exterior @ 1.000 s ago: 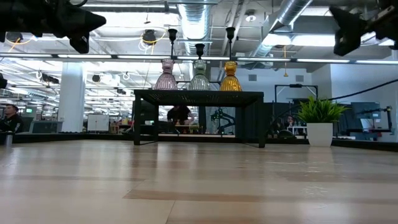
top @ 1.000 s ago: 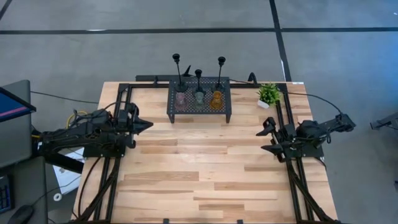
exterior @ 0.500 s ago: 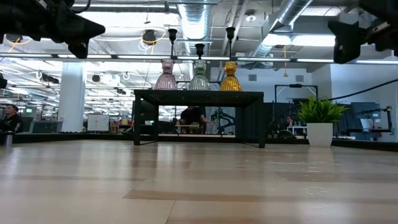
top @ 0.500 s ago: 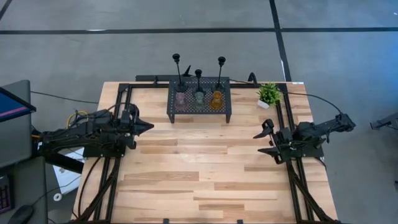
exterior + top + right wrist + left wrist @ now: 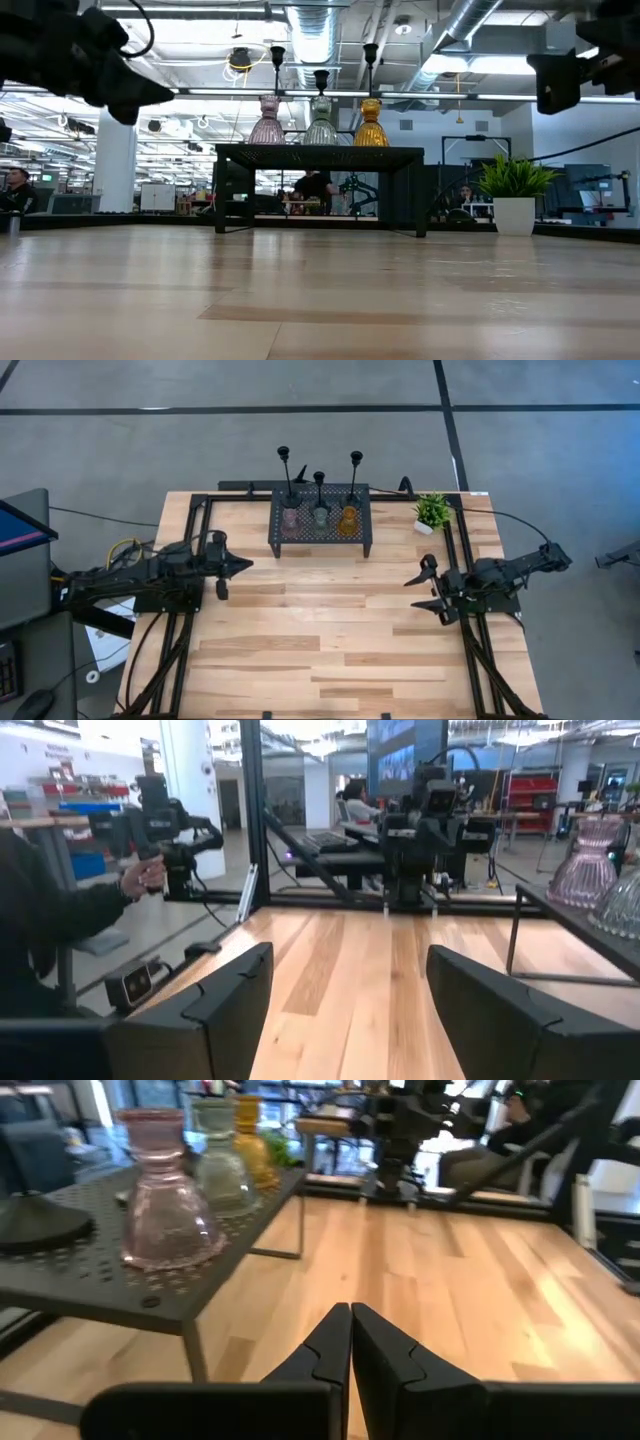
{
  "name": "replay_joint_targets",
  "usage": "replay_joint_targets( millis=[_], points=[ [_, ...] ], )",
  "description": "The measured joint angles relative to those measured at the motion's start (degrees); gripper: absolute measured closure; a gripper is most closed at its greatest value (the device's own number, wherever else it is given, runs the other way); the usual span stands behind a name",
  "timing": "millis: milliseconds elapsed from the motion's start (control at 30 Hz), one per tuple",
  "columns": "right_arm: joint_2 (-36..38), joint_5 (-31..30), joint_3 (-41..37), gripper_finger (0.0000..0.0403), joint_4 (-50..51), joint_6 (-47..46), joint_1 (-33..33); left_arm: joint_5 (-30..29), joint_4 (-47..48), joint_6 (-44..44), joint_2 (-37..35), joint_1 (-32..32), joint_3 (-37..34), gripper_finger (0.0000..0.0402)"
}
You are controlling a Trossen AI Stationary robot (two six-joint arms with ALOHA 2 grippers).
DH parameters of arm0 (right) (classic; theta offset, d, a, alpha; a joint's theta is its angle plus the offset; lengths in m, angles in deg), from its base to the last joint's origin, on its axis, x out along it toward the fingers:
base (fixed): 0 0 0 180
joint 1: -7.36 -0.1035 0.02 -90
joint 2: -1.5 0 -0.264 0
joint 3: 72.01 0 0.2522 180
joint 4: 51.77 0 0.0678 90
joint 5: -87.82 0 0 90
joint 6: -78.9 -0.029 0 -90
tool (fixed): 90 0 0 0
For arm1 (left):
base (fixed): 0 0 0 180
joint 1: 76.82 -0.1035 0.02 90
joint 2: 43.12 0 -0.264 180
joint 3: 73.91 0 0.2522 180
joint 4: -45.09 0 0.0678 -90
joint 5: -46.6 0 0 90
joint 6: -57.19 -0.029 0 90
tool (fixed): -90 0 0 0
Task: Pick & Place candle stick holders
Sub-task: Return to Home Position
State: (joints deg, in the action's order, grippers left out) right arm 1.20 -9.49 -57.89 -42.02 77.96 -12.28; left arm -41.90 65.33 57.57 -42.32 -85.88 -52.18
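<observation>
Homing | left gripper (image 5: 243,563), fingers pressed together, near worktop's (image 5: 300,640) left edge | right gripper (image 5: 416,592), spread wide, near right edge | both are best withdrawn clear of rack (image 5: 322,547).

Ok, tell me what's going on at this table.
Nothing is being handled. The pink holder, green holder and amber holder stand in a row on the black rack, with three tall black holders behind them. The left gripper, shut, and the right gripper, open, both hang empty above the table, one per side.
</observation>
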Motion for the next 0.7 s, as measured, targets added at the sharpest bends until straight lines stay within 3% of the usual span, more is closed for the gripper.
replay_joint_targets(
  millis=[700],
  points=[
    [-0.08, 0.14, -0.07, 0.0148, 2.09, 1.99, -0.02, -1.3, -7.86, -1.61, 0.0, 0.02, -7.66, 0.0391]
  ],
)
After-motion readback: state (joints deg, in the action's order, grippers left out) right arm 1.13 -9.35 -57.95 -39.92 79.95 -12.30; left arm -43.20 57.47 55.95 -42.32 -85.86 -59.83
